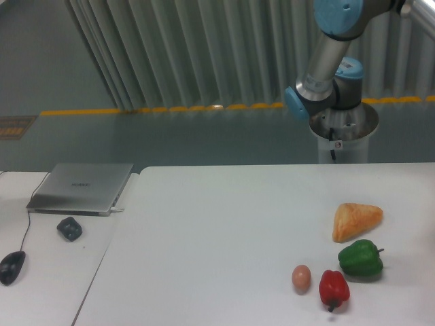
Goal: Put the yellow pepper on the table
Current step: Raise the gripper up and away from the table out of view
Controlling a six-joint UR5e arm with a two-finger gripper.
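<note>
A mouse (11, 266) and a closed laptop (81, 187) are sitting on the side desk (47, 285); an egg (301, 277), a red pepper (334, 288), a green pepper (361, 258) and a wedge of bread (355, 221) are lying on the white surface (204, 244); the arm (333, 61) is leaning overhead; the yellow pepper and the hand are lying out of frame, so its grip cannot be told.

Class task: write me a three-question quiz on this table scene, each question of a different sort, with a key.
1. True or false: a yellow pepper lies on the table.
2. Which thing lies nearest the red pepper? A) laptop B) egg C) mouse
3. Fill in: the pastry lies behind the ____ pepper.

Key: 1 false, none is visible; 2 B; 3 green.
</note>
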